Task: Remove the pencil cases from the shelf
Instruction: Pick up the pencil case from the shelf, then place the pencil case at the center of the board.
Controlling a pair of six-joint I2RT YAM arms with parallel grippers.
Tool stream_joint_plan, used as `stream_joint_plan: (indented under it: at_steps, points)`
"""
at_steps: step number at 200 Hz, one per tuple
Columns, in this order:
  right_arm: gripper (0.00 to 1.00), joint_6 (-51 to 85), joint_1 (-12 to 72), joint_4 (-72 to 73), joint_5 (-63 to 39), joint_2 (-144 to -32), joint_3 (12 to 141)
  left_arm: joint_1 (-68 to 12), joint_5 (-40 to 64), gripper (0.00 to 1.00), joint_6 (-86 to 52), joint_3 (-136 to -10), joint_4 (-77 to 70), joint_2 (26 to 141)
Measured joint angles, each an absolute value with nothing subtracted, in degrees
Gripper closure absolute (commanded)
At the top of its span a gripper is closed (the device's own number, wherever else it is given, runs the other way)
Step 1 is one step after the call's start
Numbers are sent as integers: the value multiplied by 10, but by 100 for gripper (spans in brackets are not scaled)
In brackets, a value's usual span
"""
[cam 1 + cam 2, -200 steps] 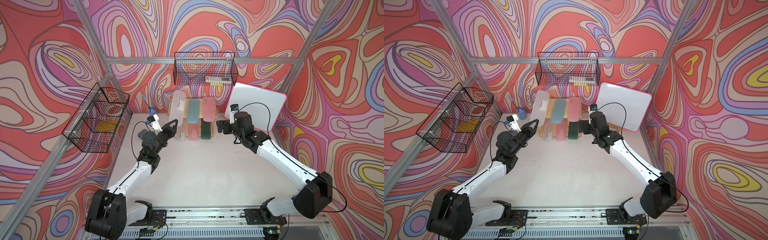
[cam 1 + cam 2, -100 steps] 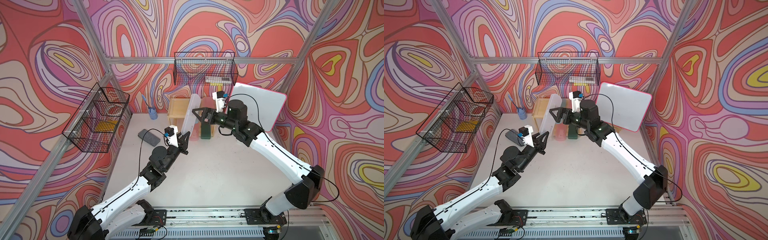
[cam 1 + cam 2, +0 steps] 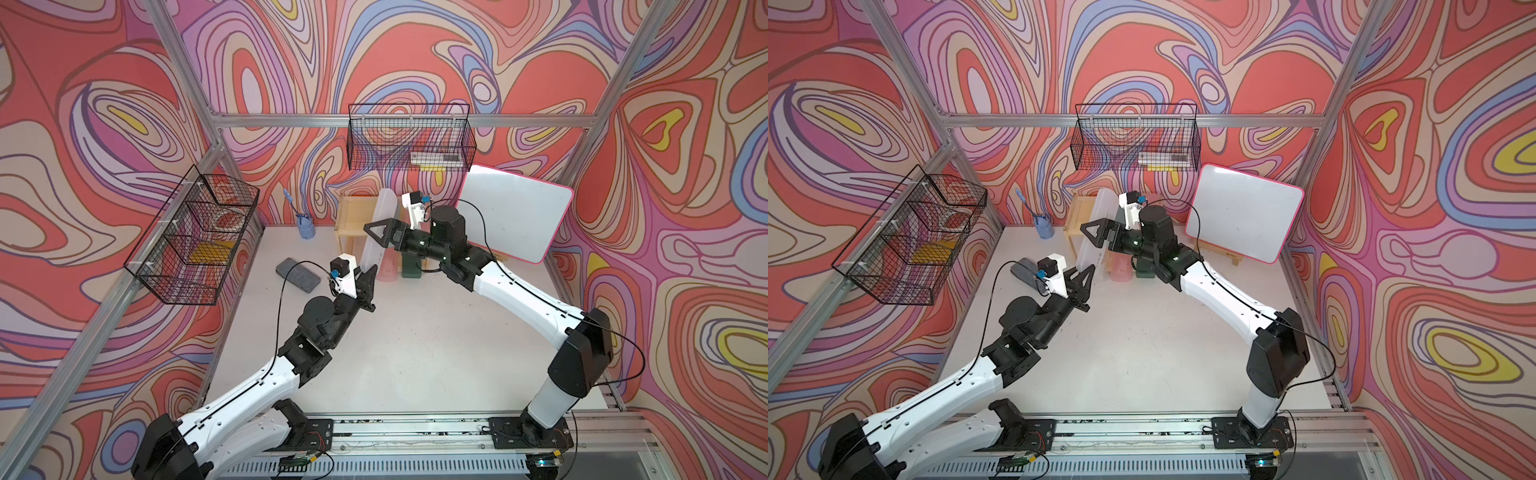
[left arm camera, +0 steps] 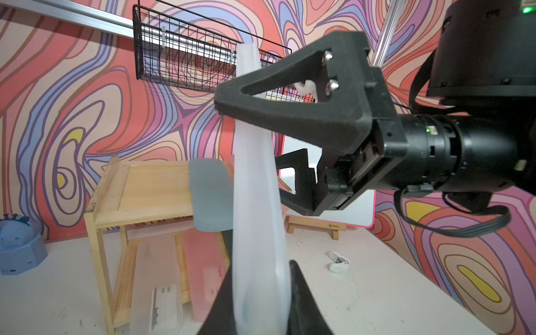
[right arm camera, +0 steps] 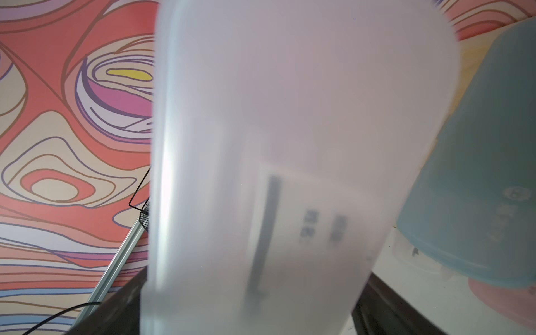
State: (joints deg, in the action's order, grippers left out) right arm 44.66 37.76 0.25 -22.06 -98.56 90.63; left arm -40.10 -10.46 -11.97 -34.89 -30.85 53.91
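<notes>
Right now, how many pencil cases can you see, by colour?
Clear cases: 2
Pink case: 1
Teal case: 1
Dark green case: 1
Total: 5 in view; the right arm may hide more.

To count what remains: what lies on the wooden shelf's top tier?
A teal plastic case lies on the light wooden shelf beside bare wood. The held frosted clear case and right arm cover the rest.
</notes>
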Motion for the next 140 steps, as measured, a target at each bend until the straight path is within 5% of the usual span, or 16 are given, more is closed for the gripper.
stream_joint_plan:
  at_steps: [26,85,140]
  points:
    - [15,458,379,13,-224,-989,906,-401,-107,72,-120,-342,-309,536]
    - [22,430,381,-54,-178,-987,909,-402,-122,19,-120,-340,-310,536]
    - [22,302,378,-342,9,-938,927,-403,-222,12,-115,-352,-246,538]
